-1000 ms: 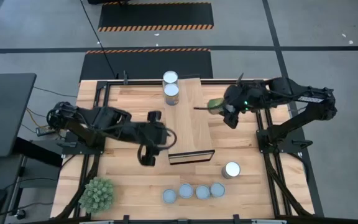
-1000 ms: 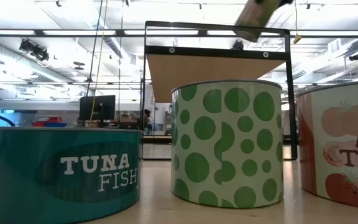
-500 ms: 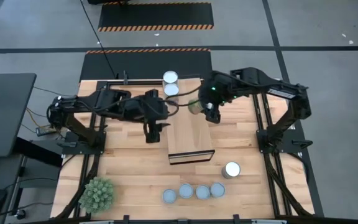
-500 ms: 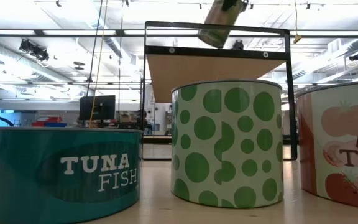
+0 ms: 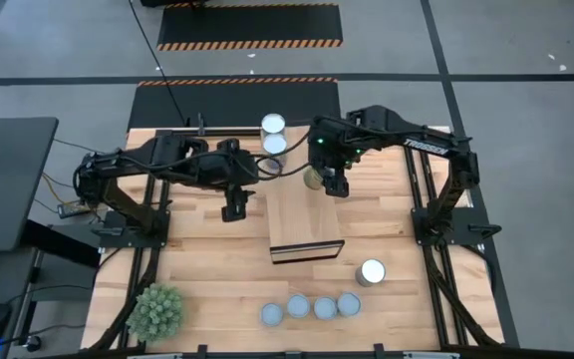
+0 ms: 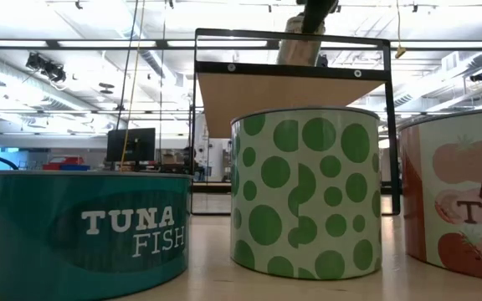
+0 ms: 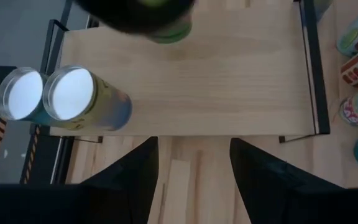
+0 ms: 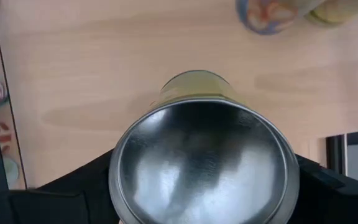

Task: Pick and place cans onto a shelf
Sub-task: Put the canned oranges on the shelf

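The shelf (image 5: 302, 194) is a light-wood box in the middle of the table, with two cans (image 5: 273, 125) (image 5: 275, 145) standing at its far end. My right gripper (image 5: 329, 181) is shut on an olive-sided can with a silvery top (image 8: 201, 162), over the shelf's right part. My left gripper (image 7: 194, 180) stands open and empty over the table just left of the shelf (image 7: 191, 74). Other cans rest on their bases on the table: one alone (image 5: 372, 271) and a row of several (image 5: 310, 307) near the front edge. My right gripper pinches the can's wall just under its top rim (image 8: 120, 186) between the two fingers, one on each side. The fingers come from above, slanting down. The can (image 6: 301, 46) hangs nearly upright low over the shelf's top; whether its base touches the wood I cannot tell.
A spiky green plant ball (image 5: 155, 311) sits at the table's near left corner. In the low view a tuna can (image 6: 86, 230), a green-dotted can (image 6: 305, 192) and a tomato can (image 6: 458, 196) stand close in front. Bare wood shows in the shelf's middle (image 5: 307, 214).
My right gripper has carried the can toward the table's left, from beside the shelf's right edge to over its top, and has rolled, so the can has gone from tilted to nearly upright. My left gripper has moved toward the far edge along the shelf's left side, still open.
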`<state>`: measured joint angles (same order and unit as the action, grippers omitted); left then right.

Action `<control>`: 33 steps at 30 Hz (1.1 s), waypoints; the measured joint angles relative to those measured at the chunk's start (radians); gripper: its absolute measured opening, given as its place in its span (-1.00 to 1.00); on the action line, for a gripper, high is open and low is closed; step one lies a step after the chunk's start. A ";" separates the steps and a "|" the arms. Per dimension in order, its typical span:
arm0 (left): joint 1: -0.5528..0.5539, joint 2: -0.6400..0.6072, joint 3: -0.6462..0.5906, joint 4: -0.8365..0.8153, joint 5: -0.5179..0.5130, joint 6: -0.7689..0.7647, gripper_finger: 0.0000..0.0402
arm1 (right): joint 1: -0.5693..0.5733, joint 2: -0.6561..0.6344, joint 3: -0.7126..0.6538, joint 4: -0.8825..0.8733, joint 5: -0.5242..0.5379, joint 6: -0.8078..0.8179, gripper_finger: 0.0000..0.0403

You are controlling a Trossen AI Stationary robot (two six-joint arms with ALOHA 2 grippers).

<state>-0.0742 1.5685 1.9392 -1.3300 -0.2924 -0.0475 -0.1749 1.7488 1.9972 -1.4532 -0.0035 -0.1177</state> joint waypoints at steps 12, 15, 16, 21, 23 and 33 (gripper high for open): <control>-0.001 -0.037 0.000 -0.009 -0.010 -0.027 0.01 | -0.011 0.065 0.000 -0.017 -0.043 -0.063 0.62; -0.001 -0.058 0.000 -0.007 -0.019 -0.042 0.01 | -0.011 0.071 -0.001 -0.010 -0.043 -0.084 0.65; -0.001 -0.067 0.000 -0.008 -0.024 -0.046 0.01 | -0.011 0.074 0.000 -0.002 -0.042 -0.094 0.67; -0.002 -0.103 0.000 -0.005 -0.047 -0.064 0.01 | -0.011 0.097 -0.001 0.020 -0.042 -0.135 0.76; -0.002 -0.112 0.000 -0.006 -0.049 -0.072 0.01 | -0.011 0.102 -0.001 0.017 -0.042 -0.152 0.79; -0.002 -0.138 0.000 -0.004 -0.053 -0.080 0.01 | 0.014 0.118 -0.001 0.055 0.061 -0.245 0.81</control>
<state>-0.0757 1.4304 1.9396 -1.3342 -0.3450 -0.1276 -0.1606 1.8664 1.9961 -1.3984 0.0574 -0.3626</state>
